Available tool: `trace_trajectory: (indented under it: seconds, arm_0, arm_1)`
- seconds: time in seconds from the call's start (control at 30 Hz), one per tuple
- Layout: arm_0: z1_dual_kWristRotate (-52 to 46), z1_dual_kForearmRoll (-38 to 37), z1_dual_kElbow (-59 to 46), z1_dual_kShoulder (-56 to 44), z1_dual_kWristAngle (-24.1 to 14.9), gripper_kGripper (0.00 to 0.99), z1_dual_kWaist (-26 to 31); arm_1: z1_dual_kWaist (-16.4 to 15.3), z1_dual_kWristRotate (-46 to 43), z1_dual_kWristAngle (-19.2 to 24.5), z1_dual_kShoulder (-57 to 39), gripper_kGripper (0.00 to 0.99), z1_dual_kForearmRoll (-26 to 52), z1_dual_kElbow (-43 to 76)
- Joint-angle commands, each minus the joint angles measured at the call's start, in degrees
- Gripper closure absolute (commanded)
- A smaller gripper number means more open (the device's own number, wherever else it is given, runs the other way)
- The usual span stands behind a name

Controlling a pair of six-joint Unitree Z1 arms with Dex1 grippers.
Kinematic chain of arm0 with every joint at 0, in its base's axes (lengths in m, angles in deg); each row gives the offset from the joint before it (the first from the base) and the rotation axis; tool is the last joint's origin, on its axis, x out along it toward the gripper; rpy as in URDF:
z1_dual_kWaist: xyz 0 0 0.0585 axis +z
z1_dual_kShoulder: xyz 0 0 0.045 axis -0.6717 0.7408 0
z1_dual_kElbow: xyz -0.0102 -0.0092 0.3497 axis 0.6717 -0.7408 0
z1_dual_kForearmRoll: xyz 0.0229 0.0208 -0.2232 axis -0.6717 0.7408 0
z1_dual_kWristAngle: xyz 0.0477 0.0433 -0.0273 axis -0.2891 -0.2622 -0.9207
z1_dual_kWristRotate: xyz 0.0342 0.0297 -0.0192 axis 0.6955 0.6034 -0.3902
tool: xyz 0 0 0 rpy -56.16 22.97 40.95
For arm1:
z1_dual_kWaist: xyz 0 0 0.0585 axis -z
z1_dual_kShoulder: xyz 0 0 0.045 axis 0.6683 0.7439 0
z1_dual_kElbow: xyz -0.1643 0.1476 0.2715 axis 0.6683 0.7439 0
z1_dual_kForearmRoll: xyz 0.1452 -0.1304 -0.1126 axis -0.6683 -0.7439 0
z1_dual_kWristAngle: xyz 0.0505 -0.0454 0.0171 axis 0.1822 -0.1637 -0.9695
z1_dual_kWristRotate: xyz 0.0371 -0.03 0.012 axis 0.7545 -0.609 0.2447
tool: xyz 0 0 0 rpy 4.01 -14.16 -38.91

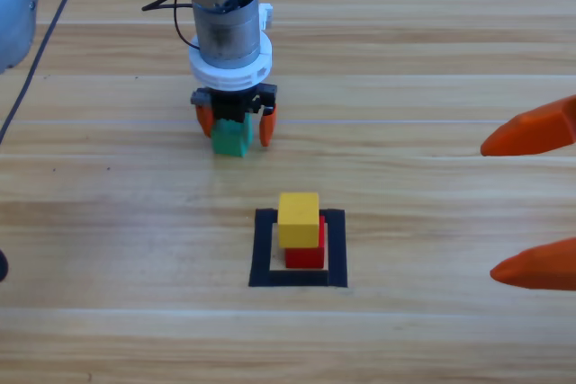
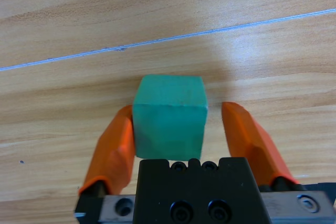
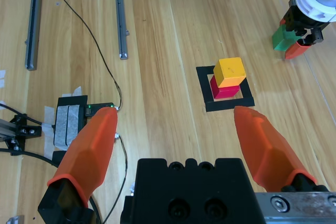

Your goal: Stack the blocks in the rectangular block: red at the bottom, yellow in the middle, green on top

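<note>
Green cube (image 1: 232, 137) on wooden table (image 1: 432, 60) between parted left tool (image 1: 236, 125); right tool (image 1: 531, 204) parted.

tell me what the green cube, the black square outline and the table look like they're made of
Green cube: matte, faintly mottled faces with slightly soft edges, so probably painted wood or dense foam; the look leaves it open.
Black square outline: flat, thin strips lying flush on the surface, most likely tape.
Table: light wood planks or wood-look laminate, with visible grain, seams and a slight sheen.
</note>
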State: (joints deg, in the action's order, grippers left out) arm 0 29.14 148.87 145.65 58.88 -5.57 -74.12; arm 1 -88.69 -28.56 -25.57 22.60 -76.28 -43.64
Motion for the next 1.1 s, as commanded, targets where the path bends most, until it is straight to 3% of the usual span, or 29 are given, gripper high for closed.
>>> trace_trajectory:
  seconds: [0.03, 0.23, 0.37, 0.53, 1.1]
  arm_0:
    - [0.17, 0.33, 0.03, 3.83, 0.28, 0.36, -1.04]
    - [0.17, 0.33, -0.41, 3.74, 0.11, 0.364, -0.95]
    - [0.34, 0.33, -0.85, 3.83, -0.33, 0.68, -0.95]
    - [0.43, 0.59, -1.99, 2.07, -1.12, 0.929, -0.95]
    - [-13.98, 5.52, -12.27, -22.27, -1.48, 0.981, -8.42]
  arm_1:
    - [-0.27, -0.27, 0.03, 0.35, 0.021, 0.66, 1.45]
    - [-0.18, -0.27, 0.03, 0.44, 0.021, 0.49, 1.45]
    - [-0.18, -0.27, 0.03, 0.44, 0.021, 0.4, 1.45]
    - [-0.18, -0.27, 0.12, 0.44, 0.021, 0.31, 1.45]
    - [-0.18, -0.19, 0.64, 0.44, 0.021, 0.05, 1.36]
